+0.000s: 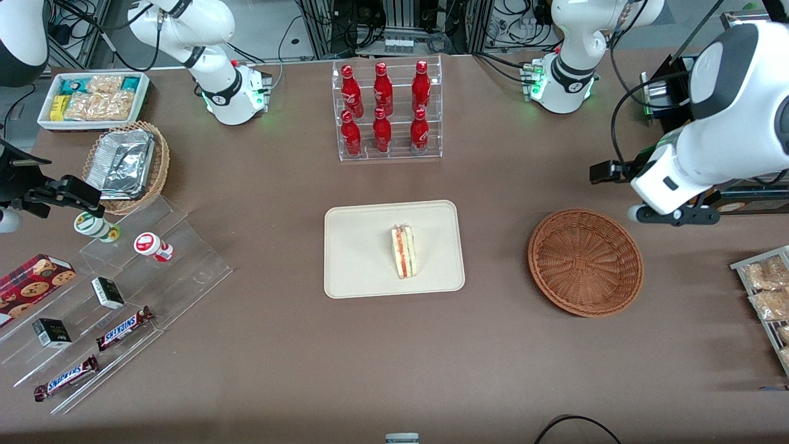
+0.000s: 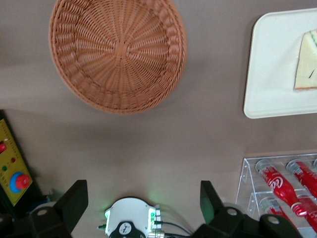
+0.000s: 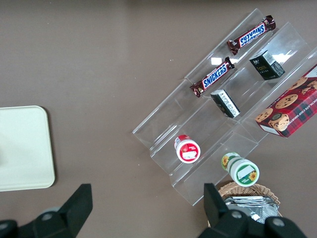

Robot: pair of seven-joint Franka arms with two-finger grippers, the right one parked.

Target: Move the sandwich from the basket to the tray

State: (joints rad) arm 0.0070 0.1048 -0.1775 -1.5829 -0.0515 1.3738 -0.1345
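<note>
The triangular sandwich of pale bread [image 1: 404, 251] is seen at the frame centre, on the flat cream rectangular tray [image 1: 357, 246]. The round reddish-brown wicker basket [image 1: 585, 262] is found right of it. The gripper [image 2: 143, 201] is held wide open above the table, nothing between its fingers [image 2: 74, 201].

The brown table [image 1: 394, 357] holds a tray [image 1: 357, 271] in the middle. A basket [image 1: 555, 246] sits at its 3 o'clock, a bottle rack [image 1: 388, 111] at 12. The gripper [image 2: 142, 193] hangs near the basket, fingers apart.
</note>
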